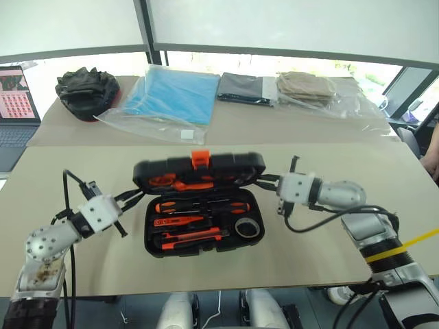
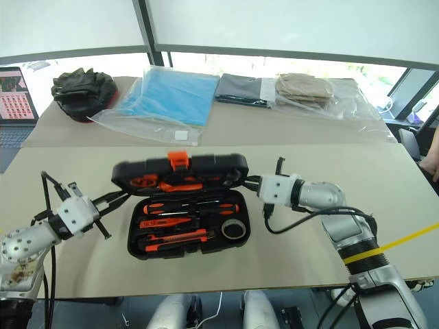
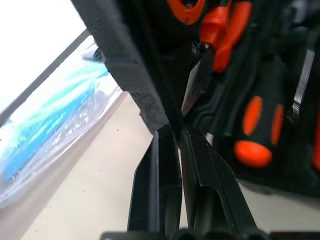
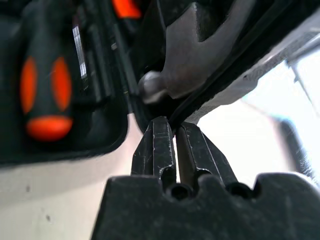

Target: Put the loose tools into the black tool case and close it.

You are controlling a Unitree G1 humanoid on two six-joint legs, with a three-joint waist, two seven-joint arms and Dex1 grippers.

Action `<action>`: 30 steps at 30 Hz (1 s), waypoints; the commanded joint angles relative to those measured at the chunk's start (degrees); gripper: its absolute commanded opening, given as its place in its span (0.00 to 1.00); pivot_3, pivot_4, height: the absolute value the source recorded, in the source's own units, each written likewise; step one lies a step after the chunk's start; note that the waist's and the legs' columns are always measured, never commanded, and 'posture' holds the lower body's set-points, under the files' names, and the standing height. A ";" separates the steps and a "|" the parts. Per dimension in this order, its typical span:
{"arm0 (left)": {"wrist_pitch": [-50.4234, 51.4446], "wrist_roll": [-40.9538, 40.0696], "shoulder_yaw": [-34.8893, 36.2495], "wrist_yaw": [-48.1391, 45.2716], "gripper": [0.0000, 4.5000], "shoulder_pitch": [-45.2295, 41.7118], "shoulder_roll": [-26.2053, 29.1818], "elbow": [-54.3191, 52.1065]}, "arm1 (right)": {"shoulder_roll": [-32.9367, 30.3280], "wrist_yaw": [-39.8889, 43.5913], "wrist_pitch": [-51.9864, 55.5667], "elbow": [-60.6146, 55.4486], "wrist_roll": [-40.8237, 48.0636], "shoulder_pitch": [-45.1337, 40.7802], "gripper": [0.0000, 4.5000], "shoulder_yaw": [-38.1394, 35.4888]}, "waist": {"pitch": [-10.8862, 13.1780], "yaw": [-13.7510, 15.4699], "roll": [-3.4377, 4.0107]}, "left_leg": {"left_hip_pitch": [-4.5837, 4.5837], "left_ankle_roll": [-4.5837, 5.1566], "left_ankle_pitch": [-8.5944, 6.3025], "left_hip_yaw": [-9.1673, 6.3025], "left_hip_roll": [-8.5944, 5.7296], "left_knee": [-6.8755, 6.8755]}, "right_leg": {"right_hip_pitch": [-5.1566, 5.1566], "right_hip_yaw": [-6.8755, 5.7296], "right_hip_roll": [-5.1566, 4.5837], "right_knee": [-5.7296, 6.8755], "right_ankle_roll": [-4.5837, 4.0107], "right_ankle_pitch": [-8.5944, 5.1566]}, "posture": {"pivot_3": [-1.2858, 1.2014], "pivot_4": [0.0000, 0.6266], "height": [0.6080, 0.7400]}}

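Observation:
The black tool case [image 1: 152, 248] lies in the middle of the near table with its lid [image 1: 199, 166] half raised and the orange latch [image 1: 199, 158] on the lid's top edge. In the base lie orange-and-black screwdrivers [image 1: 201, 205], a utility knife [image 1: 193, 237] and a dark tape roll [image 1: 247, 227]. My left gripper [image 1: 137, 194] is shut on the lid's left edge, and the left wrist view shows its fingers [image 3: 150, 175] pinching that rim. My right gripper [image 1: 266, 181] is shut on the lid's right edge, with its fingers [image 4: 155, 145] clamped on the rim.
On the far table sit a lumpy black cloth bundle [image 1: 86, 89], a blue sheet in a clear bag [image 1: 171, 94], dark folded cloth [image 1: 243, 88] and a beige bagged bundle [image 1: 305, 88]. A laptop [image 1: 15, 103] stands at the far left. A person's arm [image 1: 432, 154] shows at the right edge.

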 commanded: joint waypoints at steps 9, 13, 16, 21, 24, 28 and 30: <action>4.54 -4.62 2.27 -1.41 0.86 5.05 5.03 8.44 | -5.72 0.86 -0.12 -2.13 4.48 10.75 0.67 -5.73 | 0.02 0.30 -0.01 | 0.38 -0.02 0.11 -0.08 0.03 -0.02 | 0.15 0.09 -0.11 0.31 -0.05 -0.08 | 0.52 0.24 1.00; 14.41 -8.90 1.35 -1.17 0.76 1.67 4.11 4.66 | -10.11 9.19 5.38 -9.07 14.18 17.44 0.56 -7.31 | 0.03 0.08 -0.02 | 0.63 -0.02 0.11 -0.11 0.08 -0.04 | 0.41 0.06 -0.06 0.31 -0.07 -0.11 | 0.52 0.24 1.00; 21.81 -10.65 -0.45 -0.82 0.54 -3.14 3.09 2.32 | -13.40 13.47 12.78 -17.61 21.20 23.21 0.36 -8.69 | 0.03 0.53 -0.02 | 0.77 -0.02 0.10 -0.23 0.09 -0.04 | 0.66 -0.01 -0.06 0.25 -0.06 -0.14 | 0.52 0.24 1.00; 29.69 -9.38 -5.20 -1.71 0.15 -11.21 1.63 2.16 | -15.85 15.79 24.34 -30.29 23.88 29.81 0.00 -6.23 | 0.00 1.15 -0.08 | 0.81 -0.02 0.10 -0.28 0.05 -0.03 | 0.74 0.00 -0.07 0.25 -0.03 -0.13 | 0.52 0.24 1.00; 33.46 -9.41 -7.96 -4.52 0.00 -13.74 2.06 2.88 | -14.33 15.14 31.27 -34.56 24.18 30.34 0.00 -3.94 | 0.00 0.72 -0.10 | 0.79 -0.02 0.09 -0.26 0.07 -0.03 | 0.69 0.06 0.01 0.23 -0.03 -0.14 | 0.52 0.24 1.00; 37.58 -8.83 -12.66 -11.36 0.00 -14.53 4.40 2.80 | -11.02 15.14 38.16 -34.90 21.12 26.44 0.00 1.50 | 0.03 0.60 -0.14 | 0.76 -0.03 0.09 -0.28 0.07 -0.03 | 0.65 0.05 0.06 0.23 -0.06 -0.15 | 0.52 0.24 1.00; 38.99 -9.37 -12.67 -11.63 0.00 -14.72 4.29 2.37 | -8.31 14.28 40.01 -33.70 20.30 23.30 0.00 2.57 | 0.04 0.51 -0.15 | 0.72 -0.03 0.09 -0.26 0.08 -0.03 | 0.58 0.07 0.10 0.22 -0.08 -0.16 | 0.52 0.24 1.00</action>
